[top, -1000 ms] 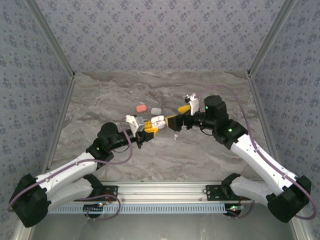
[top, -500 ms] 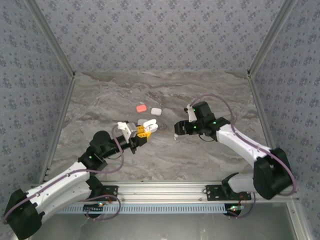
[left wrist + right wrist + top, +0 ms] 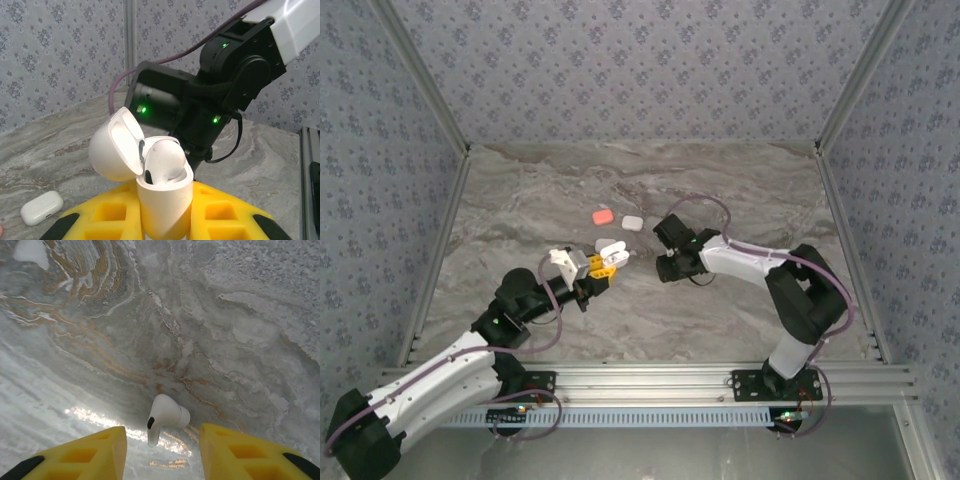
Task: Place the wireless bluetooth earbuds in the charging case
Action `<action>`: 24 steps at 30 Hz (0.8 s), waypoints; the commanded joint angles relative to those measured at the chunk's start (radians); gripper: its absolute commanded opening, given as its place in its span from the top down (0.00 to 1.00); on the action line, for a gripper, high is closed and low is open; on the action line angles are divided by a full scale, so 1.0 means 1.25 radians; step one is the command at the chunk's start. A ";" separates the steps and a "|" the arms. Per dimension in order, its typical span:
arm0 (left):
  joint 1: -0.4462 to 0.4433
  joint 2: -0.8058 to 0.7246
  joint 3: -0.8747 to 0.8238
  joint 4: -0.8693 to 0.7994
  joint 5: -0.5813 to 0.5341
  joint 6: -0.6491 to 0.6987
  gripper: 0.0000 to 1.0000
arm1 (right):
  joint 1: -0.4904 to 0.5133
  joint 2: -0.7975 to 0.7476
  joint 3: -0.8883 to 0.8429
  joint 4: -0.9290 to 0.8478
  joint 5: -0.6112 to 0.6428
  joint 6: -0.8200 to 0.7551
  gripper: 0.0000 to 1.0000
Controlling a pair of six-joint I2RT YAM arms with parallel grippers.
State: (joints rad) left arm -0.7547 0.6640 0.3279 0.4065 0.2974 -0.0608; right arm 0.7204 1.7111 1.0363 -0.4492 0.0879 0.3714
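One earbud (image 3: 164,159) sits in the case (image 3: 165,210) the left jaws grip; right jaws open around the loose earbud (image 3: 165,415), pinch looks next.

Charging cases 4: coral case (image 3: 603,216); two closed white cases (image 3: 633,223); open white case (image 3: 162,200); white earbuds 2: seated earbud (image 3: 165,159) in open case; loose earbud (image 3: 165,415) on worktop (image 3: 75,340); arms 2: left arm (image 3: 460,355); right arm (image 3: 745,260)

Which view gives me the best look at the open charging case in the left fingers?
Left wrist: the charging case sits mid-frame, lid flipped open, one earbud seated inside. Top external shows it as a small white shape held at the left gripper.
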 commanded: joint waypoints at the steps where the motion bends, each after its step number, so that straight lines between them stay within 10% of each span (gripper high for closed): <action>1: -0.002 -0.015 0.008 0.002 -0.010 0.002 1.00 | 0.022 0.037 0.042 -0.057 0.088 0.016 0.57; 24: -0.003 -0.024 0.011 -0.009 -0.015 0.003 1.00 | 0.019 0.022 0.034 -0.064 0.079 0.011 0.84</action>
State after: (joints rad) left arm -0.7547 0.6540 0.3279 0.3862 0.2901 -0.0608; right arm 0.7689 1.7897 1.1080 -0.5262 0.2089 0.3771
